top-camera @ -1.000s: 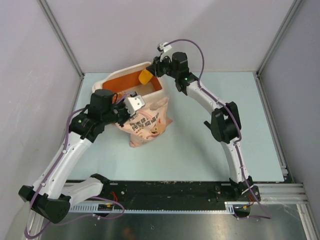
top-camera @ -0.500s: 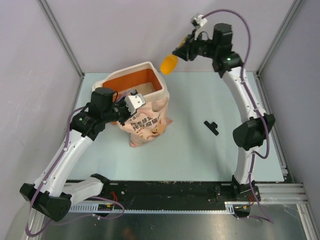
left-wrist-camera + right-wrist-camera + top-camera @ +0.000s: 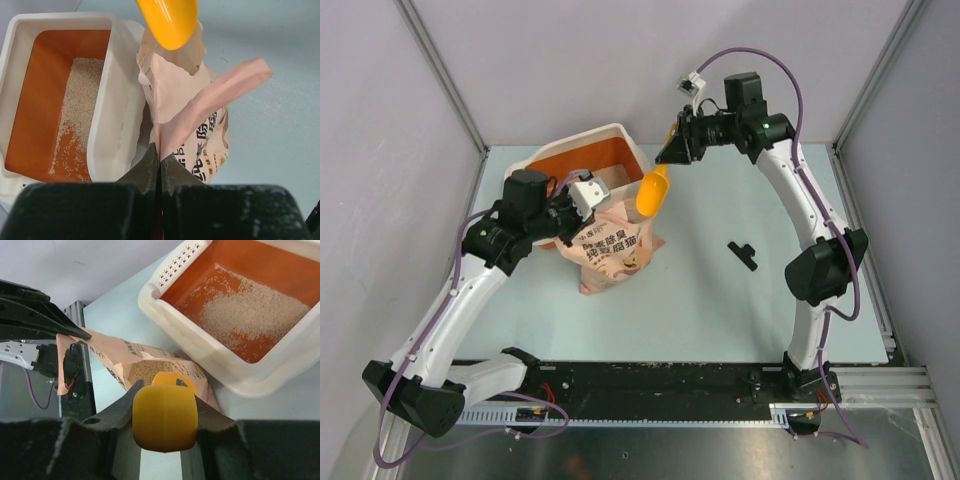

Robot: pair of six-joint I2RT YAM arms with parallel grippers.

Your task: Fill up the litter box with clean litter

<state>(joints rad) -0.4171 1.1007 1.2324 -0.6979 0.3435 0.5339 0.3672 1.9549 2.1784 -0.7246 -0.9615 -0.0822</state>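
Note:
The litter box (image 3: 616, 131), cream outside and orange inside, stands at the back left. A patch of clean litter (image 3: 82, 95) (image 3: 255, 310) lies on its floor. Against its near right wall leans the pink-beige bag (image 3: 615, 250), with more granules (image 3: 147, 371) showing in its open mouth. My left gripper (image 3: 582, 195) (image 3: 160, 157) is shut on the bag's top edge (image 3: 200, 110) and holds it up. My right gripper (image 3: 678, 150) (image 3: 161, 385) is shut on the handle of the yellow-orange scoop (image 3: 651, 192) (image 3: 167, 20) (image 3: 165, 415), whose bowl hangs just above the bag's mouth.
A small black part (image 3: 744, 254) lies on the pale table right of centre. Grey walls close in the back and both sides. A perforated shelf (image 3: 175, 265) runs along one end of the litter box. A black rail (image 3: 650, 385) lines the near edge.
My right arm carried the scoop from over the litter box up and to the right, then back down to the bag's mouth. The left arm and the bag have stayed put.

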